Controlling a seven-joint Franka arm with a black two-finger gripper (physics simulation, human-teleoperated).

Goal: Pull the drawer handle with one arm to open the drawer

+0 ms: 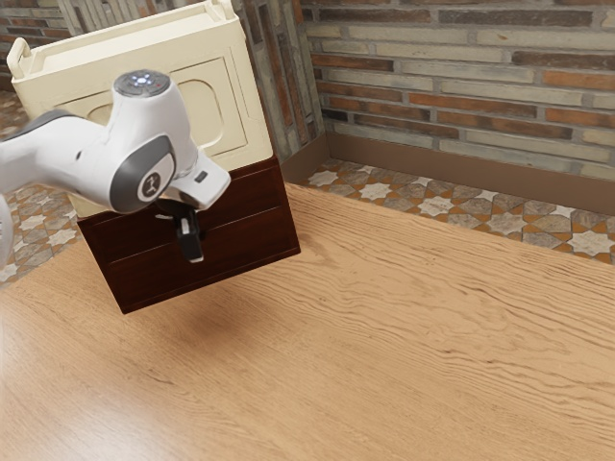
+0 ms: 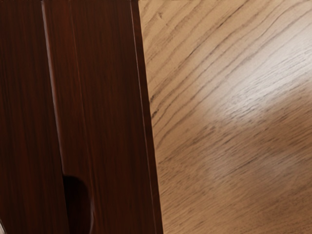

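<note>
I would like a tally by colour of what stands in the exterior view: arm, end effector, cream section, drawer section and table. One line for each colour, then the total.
White: 1, the arm
Black: 1, the end effector
Cream: 1, the upper section
Dark red-brown: 1, the drawer section
Light brown: 1, the table
Total: 5

No word or number can be read. On the dark grey joint cap (image 1: 128,180) of the white robot arm (image 1: 60,154) is a round pale emblem (image 1: 151,185), a ring around a small letter-like mark, too small to make out.
</note>
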